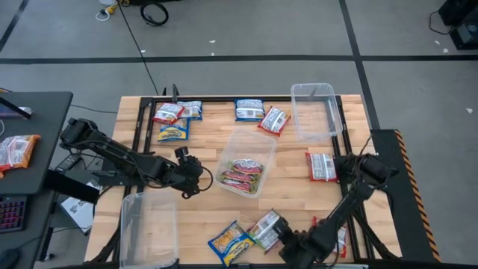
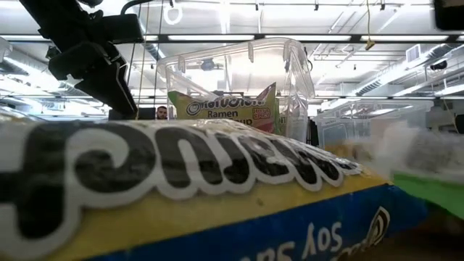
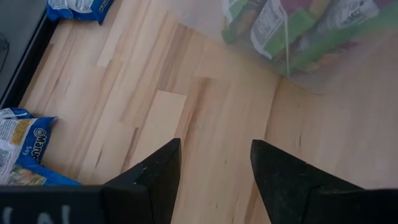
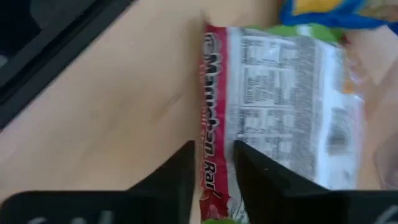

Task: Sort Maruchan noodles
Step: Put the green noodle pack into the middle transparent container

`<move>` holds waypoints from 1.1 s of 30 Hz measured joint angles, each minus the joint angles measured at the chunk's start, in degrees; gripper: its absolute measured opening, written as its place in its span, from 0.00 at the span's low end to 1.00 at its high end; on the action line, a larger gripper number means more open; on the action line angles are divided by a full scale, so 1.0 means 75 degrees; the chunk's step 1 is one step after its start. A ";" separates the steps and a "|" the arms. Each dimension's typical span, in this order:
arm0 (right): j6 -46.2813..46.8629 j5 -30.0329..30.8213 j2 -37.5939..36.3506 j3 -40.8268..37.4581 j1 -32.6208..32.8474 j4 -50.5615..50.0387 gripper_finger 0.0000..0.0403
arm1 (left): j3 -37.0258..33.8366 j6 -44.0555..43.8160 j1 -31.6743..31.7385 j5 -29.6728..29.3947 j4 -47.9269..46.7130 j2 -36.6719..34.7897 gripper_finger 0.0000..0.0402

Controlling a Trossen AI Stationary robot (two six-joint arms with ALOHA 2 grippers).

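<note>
Maruchan noodles lie scattered over the wooden table (image 1: 299, 202). A silvery packet with a red edge (image 1: 267, 228) and a blue-and-yellow packet (image 1: 230, 243) lie flat near the front edge. My right gripper (image 4: 214, 158) is over the silvery packet (image 4: 286, 93), fingers a little apart, with the red edge showing in the gap. A clear tub (image 1: 245, 166) at the middle holds green-pink packets (image 3: 292, 31). My left gripper (image 3: 214, 162) stands open above bare wood just left of that tub. My right gripper comes down steeply over the silvery packet's red long edge (image 4: 214, 124), its fingers on either side of that edge. The packet lies flat on the table. I cannot tell whether the fingertips touch it.
Several blue and red packets (image 1: 179, 119) lie at the far left, two more (image 1: 261, 113) at the far middle, one red-and-white (image 1: 321, 166) at the right. An empty clear tub (image 1: 314, 110) stands far right, another (image 1: 148, 224) near left. The blue-and-yellow packet (image 2: 217, 203) fills the low view.
</note>
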 joint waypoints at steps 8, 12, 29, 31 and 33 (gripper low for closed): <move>-0.0092 0.1541 0.0136 0.0041 0.0432 0.0030 0.57 | 0.0000 -0.0061 0.0003 -0.0004 0.0017 0.0000 0.49; -0.0293 0.1712 0.0511 -0.0029 0.0420 0.0384 0.61 | 0.0000 -0.0192 0.0000 -0.0005 0.0034 0.0000 0.49; 0.0627 0.3000 0.0917 -0.0217 -0.0171 0.0556 0.13 | 0.0000 -0.0190 -0.0012 -0.0013 0.0018 0.0000 0.49; 0.0695 0.2742 0.0754 -0.0234 -0.0240 0.0402 0.04 | -0.0002 -0.0148 -0.0034 -0.0011 -0.0055 -0.0046 0.49; 0.0891 0.2428 0.0435 -0.0252 -0.0341 0.0124 0.04 | -0.0003 -0.0089 -0.0072 -0.0016 -0.0083 -0.0155 0.49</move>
